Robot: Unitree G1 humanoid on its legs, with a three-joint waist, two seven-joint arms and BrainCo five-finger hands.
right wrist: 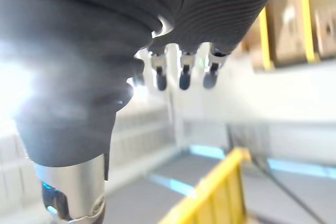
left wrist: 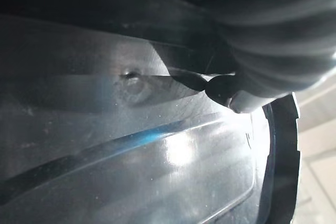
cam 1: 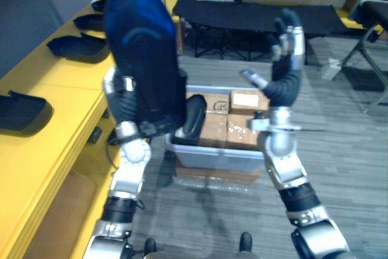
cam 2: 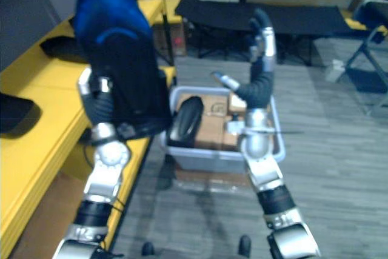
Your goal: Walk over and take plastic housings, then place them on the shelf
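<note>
Glossy curved black housing, prob. in L hand, R hand splayed

Grey plastic bin: sitting on a cardboard box at centre.
Cardboard boxes: lying packed inside the bin, filling its 3 o'clock side.
Black folding cot: standing at 12 o'clock, beyond the bin.
Folding chair: standing at 2 o'clock.
Grey wood-plank floor: running underneath all.
</note>
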